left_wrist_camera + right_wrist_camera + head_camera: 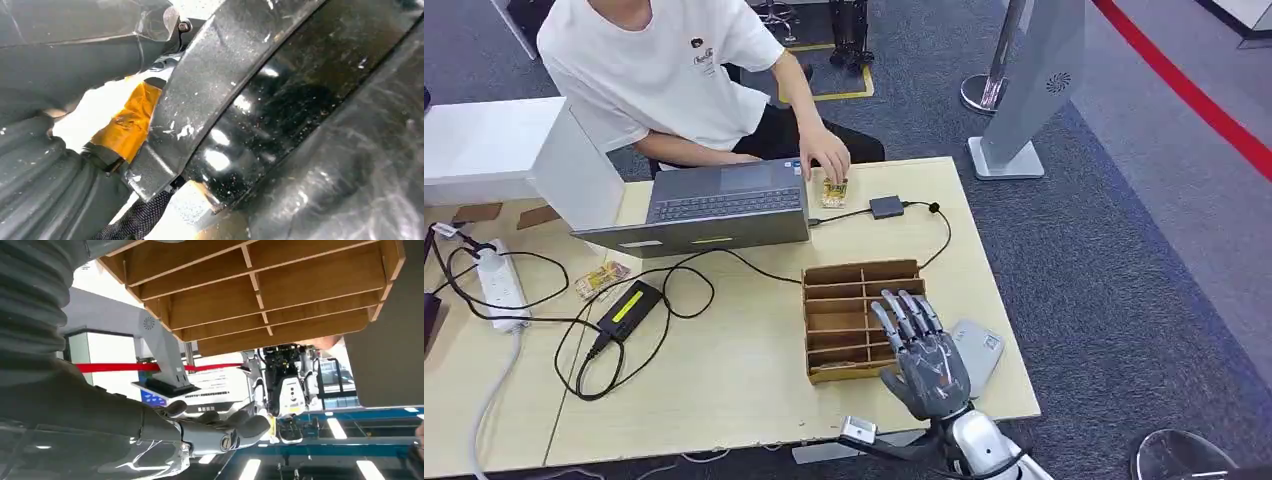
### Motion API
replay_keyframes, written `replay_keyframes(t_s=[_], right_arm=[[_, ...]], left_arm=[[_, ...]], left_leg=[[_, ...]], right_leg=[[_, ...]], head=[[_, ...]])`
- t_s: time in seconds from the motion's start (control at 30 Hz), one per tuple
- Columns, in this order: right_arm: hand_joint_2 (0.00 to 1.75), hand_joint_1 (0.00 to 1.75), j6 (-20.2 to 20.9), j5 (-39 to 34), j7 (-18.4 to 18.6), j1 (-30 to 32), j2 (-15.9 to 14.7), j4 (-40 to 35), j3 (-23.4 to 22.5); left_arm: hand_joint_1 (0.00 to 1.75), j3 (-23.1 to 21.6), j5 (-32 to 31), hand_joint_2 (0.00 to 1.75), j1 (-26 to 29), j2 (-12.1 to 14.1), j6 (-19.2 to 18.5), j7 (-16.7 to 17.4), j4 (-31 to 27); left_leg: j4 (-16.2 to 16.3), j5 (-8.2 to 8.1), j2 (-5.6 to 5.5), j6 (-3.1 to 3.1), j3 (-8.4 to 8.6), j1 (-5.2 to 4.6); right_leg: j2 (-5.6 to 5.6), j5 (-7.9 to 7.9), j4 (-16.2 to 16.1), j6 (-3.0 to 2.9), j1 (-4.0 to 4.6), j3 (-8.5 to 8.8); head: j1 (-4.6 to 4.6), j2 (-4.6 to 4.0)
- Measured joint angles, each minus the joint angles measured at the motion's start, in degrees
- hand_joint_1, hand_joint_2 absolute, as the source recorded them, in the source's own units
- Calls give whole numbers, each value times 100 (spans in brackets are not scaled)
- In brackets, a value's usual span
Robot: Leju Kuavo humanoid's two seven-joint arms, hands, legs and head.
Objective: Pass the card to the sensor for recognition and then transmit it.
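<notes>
A yellowish card point(834, 190) lies on the table by the laptop's right corner, under a person's hand point(824, 155). A second card point(602, 280) lies left of the black power adaptor. A grey rounded sensor pad point(980, 354) sits near the table's right front corner. My right hand point(921, 355) hovers just left of it, over the near edge of the wooden divided box point(861, 318), fingers stretched and apart, holding nothing. The right wrist view shows those fingers point(220, 432) bare below the box point(260, 290). The left wrist view shows my left hand's ribbed cover point(40, 185); its fingers are hidden.
An open laptop point(724, 205) stands at the back, cabled to a small dark box point(886, 207). A power strip point(502, 285), an adaptor point(629, 308) and loose black cables lie at the left. A person in white sits behind the table point(744, 390).
</notes>
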Motion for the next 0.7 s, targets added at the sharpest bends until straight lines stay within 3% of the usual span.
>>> replay_keyframes(t_s=[0.7], right_arm=[[175, 0, -96, -369, -112, -133, 151, 494, 505]], left_arm=[[0, 0, -17, 175, -16, -7, 0, 87, 0]], left_leg=[[0, 1, 1, -1, -1, 0]], right_leg=[[1, 0, 1, 0, 0, -1]], head=[[0, 2]])
